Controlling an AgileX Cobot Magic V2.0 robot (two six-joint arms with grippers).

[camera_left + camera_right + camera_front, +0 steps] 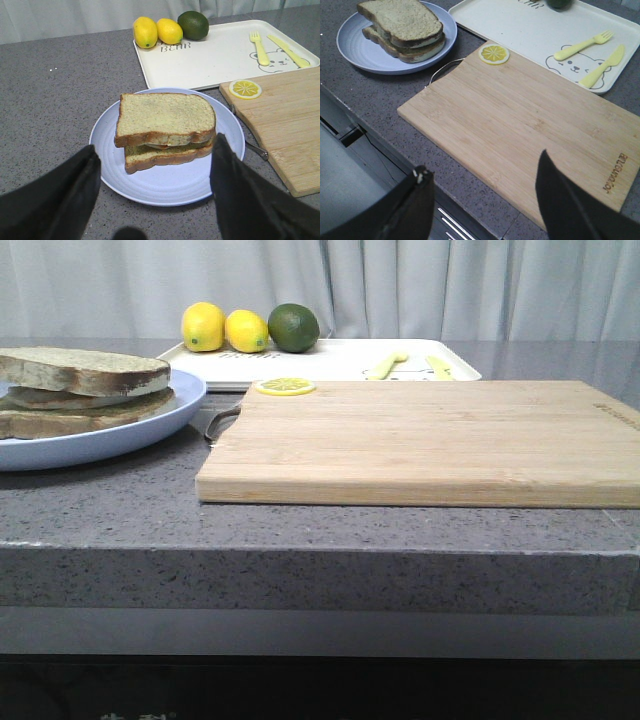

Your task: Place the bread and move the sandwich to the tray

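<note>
The bread (165, 116), a thick brown-crusted slice, lies on top of the sandwich (167, 154) on a round pale-blue plate (160, 185). A sliver of egg shows between the two slices. The same stack sits at the left edge of the front view, with the bread (85, 370) on the plate (150, 425). The white tray (215, 55) lies just behind the plate. My left gripper (155, 145) hangs open in front of the plate, touching nothing. My right gripper (483, 162) is open over the counter's front edge, beside the wooden board, and holds nothing. Neither gripper shows in the front view.
A wooden cutting board (420, 440) with a lemon slice (284, 386) on its corner lies right of the plate. Two lemons (203, 326) and a lime (293, 327) sit at the tray's far left. A yellow fork (582, 43) and knife (603, 72) lie at its right end.
</note>
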